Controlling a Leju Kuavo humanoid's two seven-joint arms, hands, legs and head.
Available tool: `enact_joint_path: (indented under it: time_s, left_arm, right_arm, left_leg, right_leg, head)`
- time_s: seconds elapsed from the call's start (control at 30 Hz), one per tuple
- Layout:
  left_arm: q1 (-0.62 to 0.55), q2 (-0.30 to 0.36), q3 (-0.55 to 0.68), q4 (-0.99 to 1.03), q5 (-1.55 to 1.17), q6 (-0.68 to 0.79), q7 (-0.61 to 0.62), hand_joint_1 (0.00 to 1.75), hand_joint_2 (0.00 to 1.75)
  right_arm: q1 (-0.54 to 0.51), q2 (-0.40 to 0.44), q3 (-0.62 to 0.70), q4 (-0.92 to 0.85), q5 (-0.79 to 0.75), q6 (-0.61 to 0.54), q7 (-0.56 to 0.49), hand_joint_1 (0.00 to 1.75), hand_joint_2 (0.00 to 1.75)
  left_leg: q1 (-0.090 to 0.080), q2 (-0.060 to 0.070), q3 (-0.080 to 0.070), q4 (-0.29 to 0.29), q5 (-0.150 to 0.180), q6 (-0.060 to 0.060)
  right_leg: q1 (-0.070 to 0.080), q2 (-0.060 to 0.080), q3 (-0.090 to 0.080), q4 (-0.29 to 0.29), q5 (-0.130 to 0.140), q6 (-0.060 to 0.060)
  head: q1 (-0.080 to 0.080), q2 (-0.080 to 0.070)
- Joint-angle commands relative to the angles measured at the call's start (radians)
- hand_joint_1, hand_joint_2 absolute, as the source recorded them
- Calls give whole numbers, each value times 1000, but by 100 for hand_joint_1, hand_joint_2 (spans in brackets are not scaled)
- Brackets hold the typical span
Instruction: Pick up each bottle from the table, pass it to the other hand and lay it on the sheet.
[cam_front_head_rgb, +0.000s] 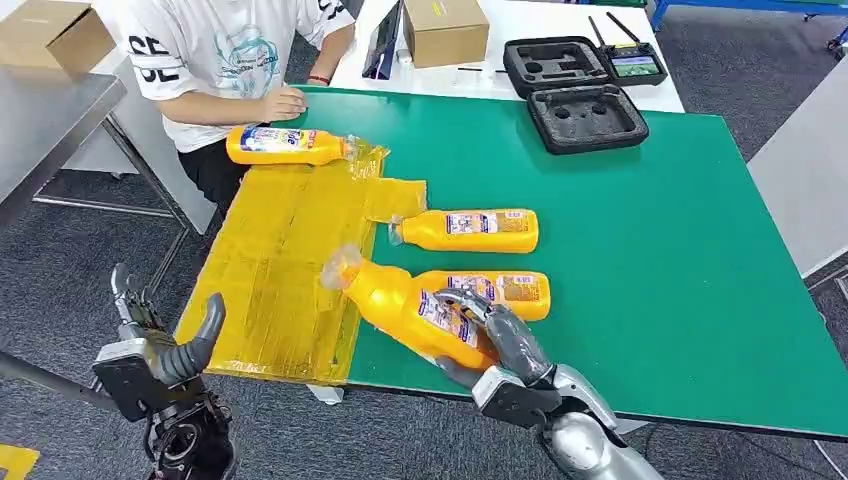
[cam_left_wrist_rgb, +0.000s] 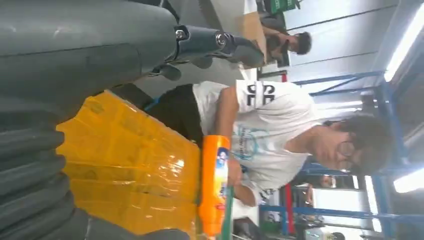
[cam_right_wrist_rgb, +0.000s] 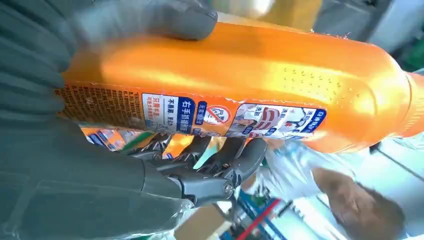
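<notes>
While the black foam case (cam_front_head_rgb: 587, 116) at the far end of the table lies open with bare moulded hollows, its other half sits just behind it, beside a remote with a small screen (cam_front_head_rgb: 634, 62), and a cardboard box (cam_front_head_rgb: 444, 30) stands closed on the white table beyond. The right hand (cam_front_head_rgb: 487, 335) is clamped around a bottle (cam_front_head_rgb: 405, 303), orange with a blue and white label and a clear cap, held tilted above the table's near edge beside the sheet (cam_front_head_rgb: 275, 265). The left hand (cam_front_head_rgb: 160, 340) hangs off the table's corner, fingers apart, holding nothing. Two more bottles lie on the green table (cam_front_head_rgb: 650, 260): one mid-table (cam_front_head_rgb: 470, 230), one nearer (cam_front_head_rgb: 505, 290), partly behind the held one. A fourth bottle (cam_front_head_rgb: 285, 145) lies across the yellow sheet's far end, where a person in a white shirt (cam_front_head_rgb: 215, 50) rests a hand beside it. Grey carpet (cam_front_head_rgb: 70, 270) surrounds the tables.
</notes>
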Motion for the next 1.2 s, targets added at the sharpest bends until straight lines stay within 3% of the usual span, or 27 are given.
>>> enact_joint_path:
  time_s: [0.03, 0.2, 0.23, 0.33, 0.4, 0.57, 0.73, 1.07, 1.2]
  left_arm:
    - [32, -3, -9, -108, 34, -39, 8, 0, 175]
    - [32, -3, -9, -108, 34, -39, 8, 0, 175]
    - [37, -6, -7, -112, 51, -60, 8, 0, 175]
    - [49, 1, -48, -84, 137, -202, 8, 0, 175]
    - [47, 31, -134, -75, 248, -344, 81, 0, 175]
    - [-54, 52, -302, 49, 373, -568, 195, 0, 175]
    - [-165, 40, -398, 167, 403, -625, 250, 0, 175]
    - [-177, 46, -414, 188, 412, -640, 257, 0, 175]
    - [-209, 39, -436, 234, 419, -656, 262, 0, 175]
  right_arm:
    - [-13, 91, -42, 65, -11, -33, -22, 175, 175]
    - [-13, 91, -42, 65, -11, -33, -22, 175, 175]
    - [-9, 99, -47, 74, -11, -33, -22, 169, 175]
    - [11, 170, -89, 112, 26, -81, -59, 173, 175]
    - [-5, 221, -112, 191, 40, -107, -94, 175, 175]
    - [-25, 290, -166, 342, -16, -145, -190, 173, 175]
    - [-7, 337, -150, 343, 27, -107, -190, 162, 175]
    - [-7, 345, -156, 344, 30, -94, -187, 166, 175]
    - [-7, 349, -157, 356, 45, -85, -187, 164, 175]
  left_leg:
    - [0, 3, 5, 0, -3, 1]
    - [0, 0, 2, 0, -1, 1]
    - [0, 1, 8, 0, -4, 1]
    - [0, 1, 4, -1, -2, 1]
    - [0, 1, 5, -2, -1, 1]
    - [0, -1, 7, -2, -1, 1]
    - [0, -2, 4, -2, 0, 1]
    - [0, -1, 10, -1, -4, 1]
    - [0, -1, 4, -1, -1, 1]
  right_leg:
    - [1, 2, 4, -1, -2, -2]
    - [0, 0, 2, -1, -1, -1]
    - [1, 0, 8, -1, -3, -3]
    - [0, 1, 3, -1, -1, -1]
    - [0, 0, 4, -1, -1, -2]
    - [1, -2, 7, -2, -2, -2]
    - [0, -3, 4, -1, -1, -2]
    - [1, -2, 10, -2, -4, -3]
    - [0, -2, 4, -1, -1, -2]
  head:
    - [0, 0]
    - [0, 0]
    - [0, 0]
    - [0, 0]
    - [0, 0]
    - [0, 0]
    - [0, 0]
    - [0, 0]
    - [0, 0]
